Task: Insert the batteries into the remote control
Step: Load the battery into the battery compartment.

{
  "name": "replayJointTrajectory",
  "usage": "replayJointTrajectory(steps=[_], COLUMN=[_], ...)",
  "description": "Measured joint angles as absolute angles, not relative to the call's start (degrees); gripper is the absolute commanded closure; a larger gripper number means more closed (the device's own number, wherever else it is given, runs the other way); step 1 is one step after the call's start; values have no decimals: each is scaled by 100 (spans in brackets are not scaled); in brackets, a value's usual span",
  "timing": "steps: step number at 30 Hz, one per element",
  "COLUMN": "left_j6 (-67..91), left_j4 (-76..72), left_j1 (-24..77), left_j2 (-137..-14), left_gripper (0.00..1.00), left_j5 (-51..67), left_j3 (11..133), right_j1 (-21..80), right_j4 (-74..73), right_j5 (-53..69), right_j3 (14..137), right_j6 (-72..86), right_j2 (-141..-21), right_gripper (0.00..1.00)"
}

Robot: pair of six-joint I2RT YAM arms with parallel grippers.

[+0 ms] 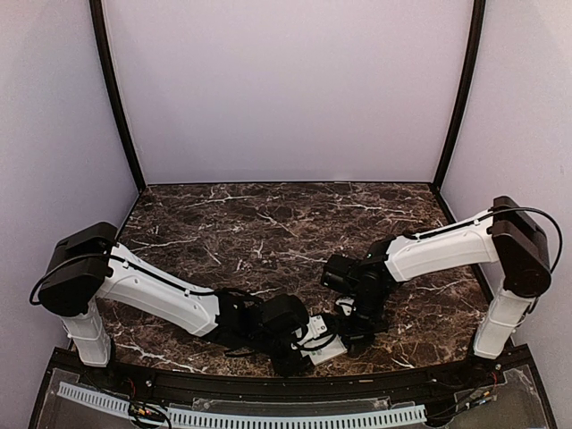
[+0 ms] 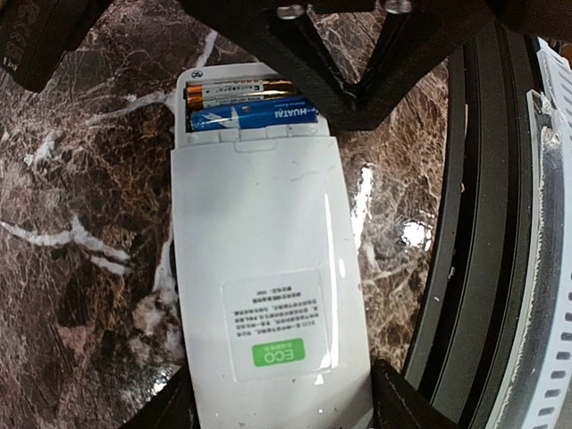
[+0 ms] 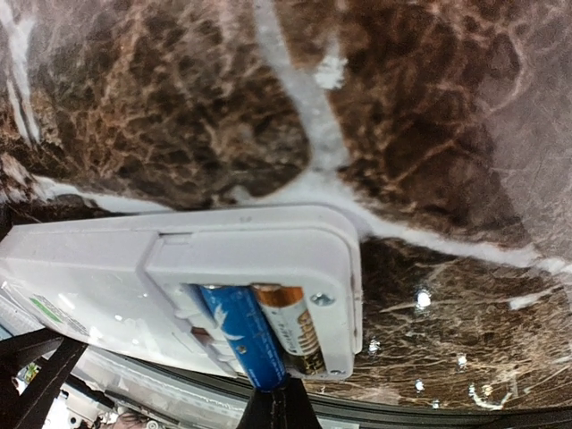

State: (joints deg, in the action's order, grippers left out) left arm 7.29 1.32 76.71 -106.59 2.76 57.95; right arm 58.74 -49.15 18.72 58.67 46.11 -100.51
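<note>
Left wrist view: the left fingers (image 2: pixel 170 413) are open around the remote control (image 2: pixel 268 268), back up on the surface (image 2: pixel 80 223), probably steadying it. The right wrist view shows the right fingers (image 3: pixel 277 407), pinched together, tip against the blue battery (image 3: pixel 234 326) beside the orange battery (image 3: pixel 290 326) inside the remote, likely seating it.

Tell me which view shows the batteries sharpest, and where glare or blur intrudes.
Left wrist view: flat white plastic remote control and slim blue and gold cylinder batteries sharp; glare on the dark marble table beside. Right wrist view: batteries clear, far marble blurred. Top view: remote mostly hidden by arms.
</note>
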Motion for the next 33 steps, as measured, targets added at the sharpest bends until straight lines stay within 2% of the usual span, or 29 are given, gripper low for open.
replayJointTrajectory(steps=[5, 17, 33], left_j6=[639, 613, 666], left_j4=[158, 320, 381], left_j1=[7671, 7673, 7675], left_j2=[-10661, -10694, -10698], left_gripper=[36, 43, 45], left_j5=[364, 329, 200], left_j3=[5817, 5916, 5922], right_j1=[5857, 5843, 5876], right_j4=[-5039, -5358, -4960], right_j5=[1879, 1857, 1708], right_j3=[6001, 6239, 5817], right_j6=[4567, 4453, 4558], right_j2=[-10193, -10447, -10001], right_gripper=[100, 100, 100])
